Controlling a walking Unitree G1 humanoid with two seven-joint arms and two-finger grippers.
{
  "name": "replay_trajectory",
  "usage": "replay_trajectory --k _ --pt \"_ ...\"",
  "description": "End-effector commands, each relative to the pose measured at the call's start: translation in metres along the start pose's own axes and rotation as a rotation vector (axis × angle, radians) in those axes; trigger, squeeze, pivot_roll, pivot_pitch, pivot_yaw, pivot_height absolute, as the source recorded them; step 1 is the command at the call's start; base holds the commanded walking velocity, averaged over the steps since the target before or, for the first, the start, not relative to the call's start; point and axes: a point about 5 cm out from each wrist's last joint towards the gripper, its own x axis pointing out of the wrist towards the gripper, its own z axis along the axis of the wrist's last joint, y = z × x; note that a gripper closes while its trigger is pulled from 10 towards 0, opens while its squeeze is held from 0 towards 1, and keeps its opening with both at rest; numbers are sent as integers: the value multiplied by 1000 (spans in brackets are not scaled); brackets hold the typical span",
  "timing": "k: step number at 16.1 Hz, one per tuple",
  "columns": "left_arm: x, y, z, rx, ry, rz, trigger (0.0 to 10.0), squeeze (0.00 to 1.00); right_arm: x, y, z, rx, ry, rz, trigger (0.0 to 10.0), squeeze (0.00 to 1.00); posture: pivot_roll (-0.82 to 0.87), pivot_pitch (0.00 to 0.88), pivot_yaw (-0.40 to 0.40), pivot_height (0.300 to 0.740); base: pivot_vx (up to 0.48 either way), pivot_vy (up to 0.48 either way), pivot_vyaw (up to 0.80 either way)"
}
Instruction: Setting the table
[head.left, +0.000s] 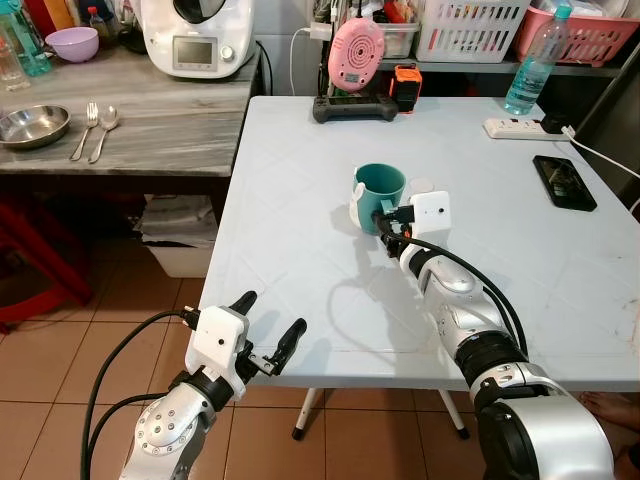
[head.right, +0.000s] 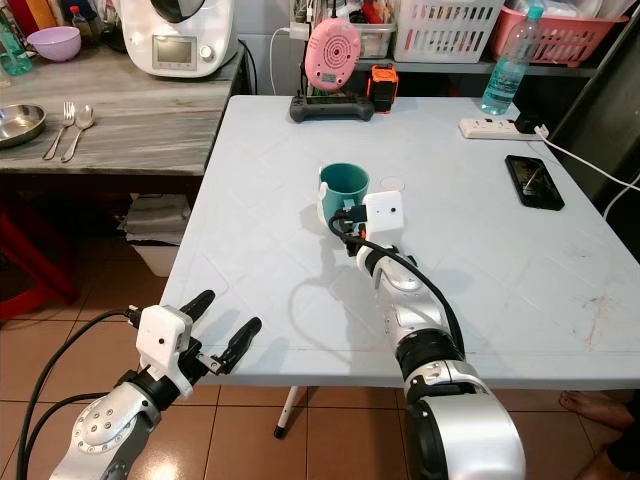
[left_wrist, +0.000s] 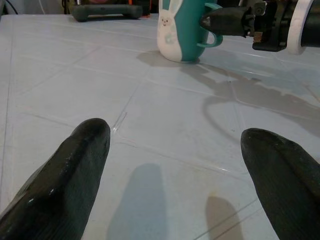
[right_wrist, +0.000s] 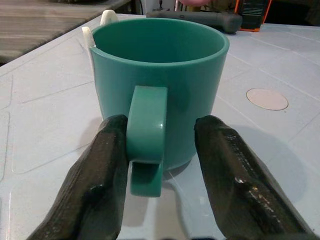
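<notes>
Your right gripper (right_wrist: 162, 155) sits mid-frame with its fingers straddling the handle of the teal mug (head.left: 381, 186), not yet pinching, so you can steer the mug standing upright on the white table (head.left: 300, 260), while the left gripper (head.left: 270, 335) waits wide open at the lower left.

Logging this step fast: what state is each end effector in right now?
Left end effector: open, empty, at the white table's near edge.
Right end effector: open, fingers on either side of the teal plastic mug's handle, not yet clamped.
</notes>
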Motion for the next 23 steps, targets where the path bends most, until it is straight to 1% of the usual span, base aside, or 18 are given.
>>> replay_trajectory --k 1,14,17,18,19,20,21,22,23 --pt "2 0 3 9 -10 0 10000 0 2 -1 4 -8 -6 -3 0 0 59 80 -27 740 0 0 0" --pt "7 1 4 7 -27 3 10000 0 1 -5 5 -6 -24 -13 0 0 58 59 -30 740 0 0 0" --pt "14 9 9 27 -47 61 10000 0 -8 -8 -4 13 -46 -21 0 0 58 34 -35 740 0 0 0" --pt "17 15 8 29 -39 107 10000 0 -15 -10 -10 21 -55 -34 0 0 57 28 -35 740 0 0 0" --pt "21 27 6 31 -13 207 10000 0 -30 -13 -20 24 -71 -66 0 0 50 12 -32 740 0 0 0" --pt "22 31 5 40 -3 245 10000 0 -38 -16 -24 27 -80 -89 0 0 44 6 -31 740 0 0 0" --pt "23 34 5 39 -3 259 10000 0 -48 -18 -28 26 -87 -112 2392 0 44 6 -31 740 0 0 0" --pt "25 37 5 20 -3 263 10000 0 -58 -21 -32 26 -93 -144 10000 0 32 0 -25 740 0 0 0" --pt "26 38 5 9 -3 262 10000 0 -63 -22 -32 25 -100 -158 10000 0 32 0 -25 740 0 0 0"
